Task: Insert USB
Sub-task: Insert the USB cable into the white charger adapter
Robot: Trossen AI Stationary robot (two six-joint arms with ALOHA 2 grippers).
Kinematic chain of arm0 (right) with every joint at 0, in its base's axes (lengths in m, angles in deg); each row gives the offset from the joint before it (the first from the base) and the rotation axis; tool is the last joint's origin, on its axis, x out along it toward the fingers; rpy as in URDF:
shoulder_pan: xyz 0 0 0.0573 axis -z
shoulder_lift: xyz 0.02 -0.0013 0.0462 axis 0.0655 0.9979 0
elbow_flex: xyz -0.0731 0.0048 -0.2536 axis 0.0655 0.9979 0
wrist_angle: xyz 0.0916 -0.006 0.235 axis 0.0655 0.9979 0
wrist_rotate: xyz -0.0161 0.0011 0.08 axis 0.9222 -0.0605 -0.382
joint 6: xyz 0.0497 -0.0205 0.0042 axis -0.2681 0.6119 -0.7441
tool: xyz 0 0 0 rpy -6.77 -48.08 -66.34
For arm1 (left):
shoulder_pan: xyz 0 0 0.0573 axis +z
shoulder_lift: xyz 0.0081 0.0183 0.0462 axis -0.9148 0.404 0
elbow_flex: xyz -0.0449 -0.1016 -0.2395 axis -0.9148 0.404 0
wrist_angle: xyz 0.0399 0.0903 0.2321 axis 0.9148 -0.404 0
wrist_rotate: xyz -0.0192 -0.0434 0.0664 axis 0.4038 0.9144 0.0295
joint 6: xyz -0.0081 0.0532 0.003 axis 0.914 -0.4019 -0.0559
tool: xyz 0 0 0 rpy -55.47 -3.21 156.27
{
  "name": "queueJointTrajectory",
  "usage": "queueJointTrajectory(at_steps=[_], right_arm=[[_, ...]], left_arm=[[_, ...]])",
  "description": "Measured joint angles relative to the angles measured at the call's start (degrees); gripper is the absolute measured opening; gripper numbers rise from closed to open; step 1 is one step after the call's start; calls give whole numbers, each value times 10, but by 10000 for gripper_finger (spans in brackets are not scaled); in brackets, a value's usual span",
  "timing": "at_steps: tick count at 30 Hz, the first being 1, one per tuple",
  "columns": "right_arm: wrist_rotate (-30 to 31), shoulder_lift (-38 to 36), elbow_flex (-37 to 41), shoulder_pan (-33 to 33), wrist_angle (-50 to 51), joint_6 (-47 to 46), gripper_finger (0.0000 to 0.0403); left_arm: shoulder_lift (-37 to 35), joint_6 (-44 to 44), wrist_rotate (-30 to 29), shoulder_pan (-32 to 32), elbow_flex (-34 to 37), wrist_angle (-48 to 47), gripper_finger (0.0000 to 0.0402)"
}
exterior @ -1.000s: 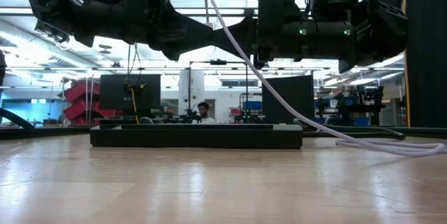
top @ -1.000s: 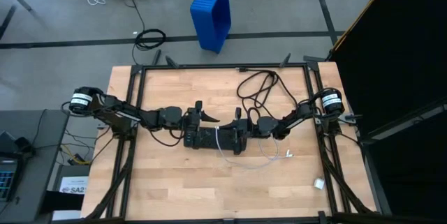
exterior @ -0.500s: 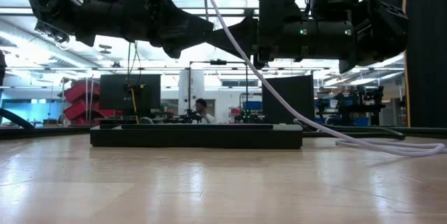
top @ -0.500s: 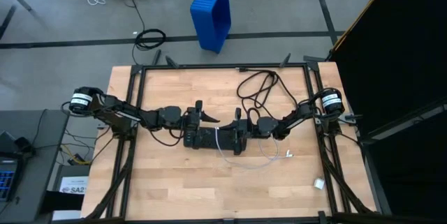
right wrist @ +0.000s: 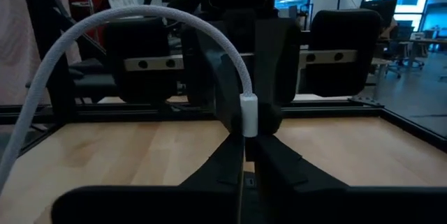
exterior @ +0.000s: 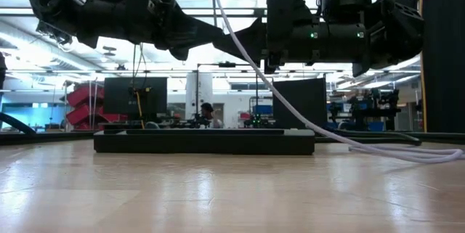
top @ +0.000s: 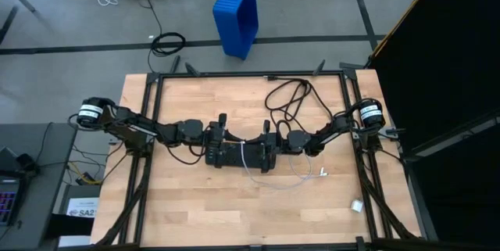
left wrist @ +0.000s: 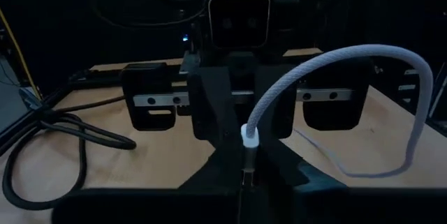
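The USB is a thin white cable (top: 269, 182) lying in a slack loop on the wooden table, its free plug end (top: 323, 174) on the boards to the right. Its other plug (left wrist: 249, 137) is held up over the long black power strip (top: 226, 159), between my two grippers. They face each other, level, above the strip. My left gripper (top: 234, 137) comes from the table's left and is shut on the plug. My right gripper (top: 254, 139) comes from the right and is shut at the same plug (right wrist: 249, 116). My left gripper pinches the USB's plug just under its white housing (left wrist: 249, 140) between its two fingers, level, from the table's left. The plug stands upright, clear of the strip, and the cable (left wrist: 335, 56) arcs up out of it and falls away. My right gripper has its fingertips (right wrist: 230, 158) closed just under the same white housing (right wrist: 249, 123), level, from the table's right. The cable (right wrist: 140, 18) curves up and over from the plug and drops slack to the table.
A thick black cord (top: 289, 98) coils on the far half of the table and ends in a plug by its far edge. A small white item (top: 357, 204) lies near the right front corner. A blue bin (top: 237, 16) stands on the floor beyond the table.
My left gripper has shut: its fingers stood spread apart beside the plug and are now together on it. Both arms have kept their places, and the cable has hardly shifted.
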Motion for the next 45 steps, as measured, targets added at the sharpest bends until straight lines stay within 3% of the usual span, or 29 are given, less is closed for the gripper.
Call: queueJointTrajectory(at_steps=[10,13,19,24,29,32,35,41,45], right_arm=[[-9,0,0,0,4,-26,92],[-12,-16,0,3,57,-41,112],[10,-151,-1,13,323,-42,134],[19,-300,-54,13,665,-102,135],[-77,-387,-122,-1,993,-202,125],[-142,-415,-129,-34,1084,-261,118],[-150,-422,-124,-96,1130,-317,115],[-141,-400,-105,-215,1242,-537,134],[-212,-376,-105,-279,1303,-633,147]], left_arm=[[-49,-1,-6,0,0,-70,11],[-88,1,-7,1,0,-118,11],[-150,2,-46,-9,0,-203,10],[-156,3,-82,-15,0,-239,10],[-155,7,-82,-15,0,-246,10],[-155,11,-82,-15,0,-247,10],[-155,15,-81,-15,0,-248,10],[-155,19,-78,-16,0,-249,10],[-154,25,-77,-17,0,-249,10]])
